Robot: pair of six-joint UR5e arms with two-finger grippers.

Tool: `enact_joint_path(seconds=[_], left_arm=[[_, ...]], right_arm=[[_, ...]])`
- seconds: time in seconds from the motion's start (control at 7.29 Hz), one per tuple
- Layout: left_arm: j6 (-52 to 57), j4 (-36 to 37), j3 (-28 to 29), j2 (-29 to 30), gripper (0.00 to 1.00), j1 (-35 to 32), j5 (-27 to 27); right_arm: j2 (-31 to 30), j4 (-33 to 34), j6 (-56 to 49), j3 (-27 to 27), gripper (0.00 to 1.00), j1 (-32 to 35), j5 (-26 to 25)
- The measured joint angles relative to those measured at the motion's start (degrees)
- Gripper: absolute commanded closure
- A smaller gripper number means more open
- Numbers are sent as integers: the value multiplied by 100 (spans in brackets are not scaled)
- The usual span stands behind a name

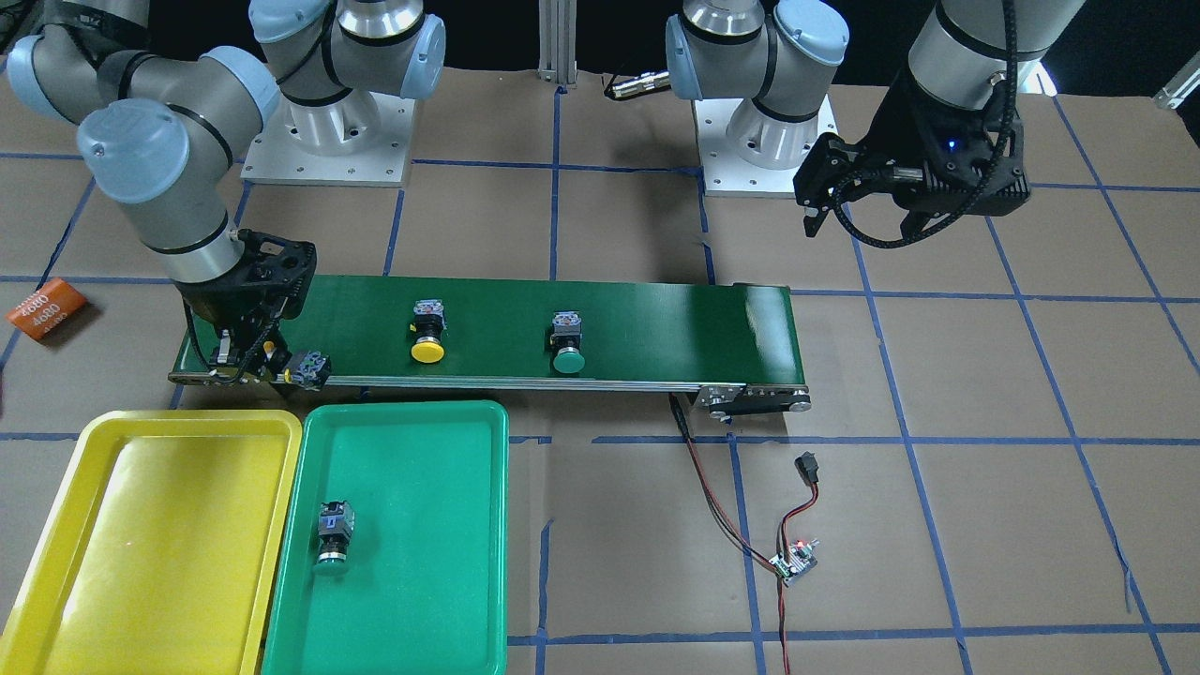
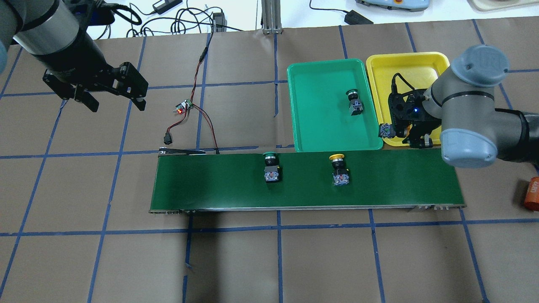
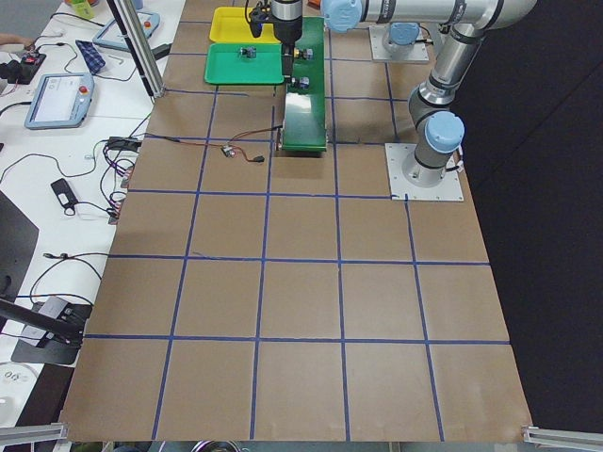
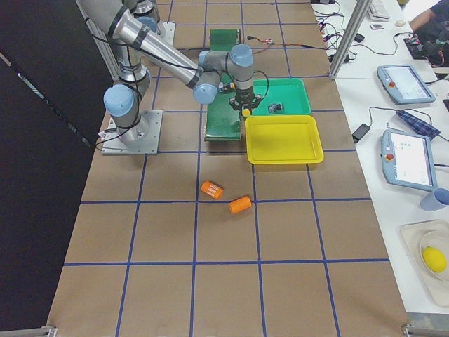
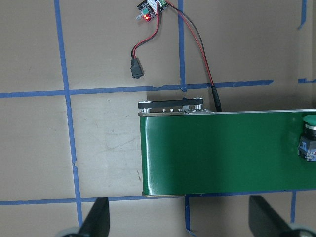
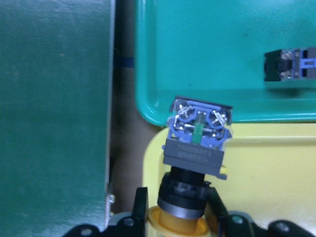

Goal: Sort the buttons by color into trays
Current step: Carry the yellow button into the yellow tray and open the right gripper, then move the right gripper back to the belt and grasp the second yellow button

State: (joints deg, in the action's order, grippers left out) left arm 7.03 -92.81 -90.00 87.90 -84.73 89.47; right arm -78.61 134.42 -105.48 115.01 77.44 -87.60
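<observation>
My right gripper (image 1: 246, 361) is shut on a yellow-capped button (image 6: 197, 133), its cap between the fingers and its grey body sticking out. It hangs over the near corners where the green tray (image 1: 422, 581) and yellow tray (image 1: 56, 562) meet, beside the belt's end. A green button (image 1: 334, 534) lies in the green tray. On the belt lie a yellow button (image 1: 428, 333) and a green button (image 1: 567, 342). My left gripper (image 2: 113, 103) hovers open and empty, well off the belt's other end.
The dark-green conveyor belt (image 1: 656, 328) runs across the middle of the table. Red and black wires with a small controller board (image 1: 792, 561) lie by its end near my left arm. An orange cylinder marked 4680 (image 1: 45, 307) lies beyond the belt's other end.
</observation>
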Motion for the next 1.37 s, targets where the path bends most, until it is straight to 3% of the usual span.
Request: enact_joint_path(seconds=[0.14,0.27,0.41,0.96,1.37], left_arm=[[0,0,0,0,0,0,0],[0,0,0,-1,0,0,0],[0,0,0,-1,0,0,0],[0,0,0,-1,0,0,0],[0,0,-2,-1,0,0,0]], right_arm=[[437,-6,-248,-488,83,-65,-17],[801,-19,-471,-866,57,-182,-17],[1076,-25,-648,-1098,19,-325,9],[1104,-198,-639,-1190,17,-435,78],[379,-1307,1058,-1117,17,-8,8]])
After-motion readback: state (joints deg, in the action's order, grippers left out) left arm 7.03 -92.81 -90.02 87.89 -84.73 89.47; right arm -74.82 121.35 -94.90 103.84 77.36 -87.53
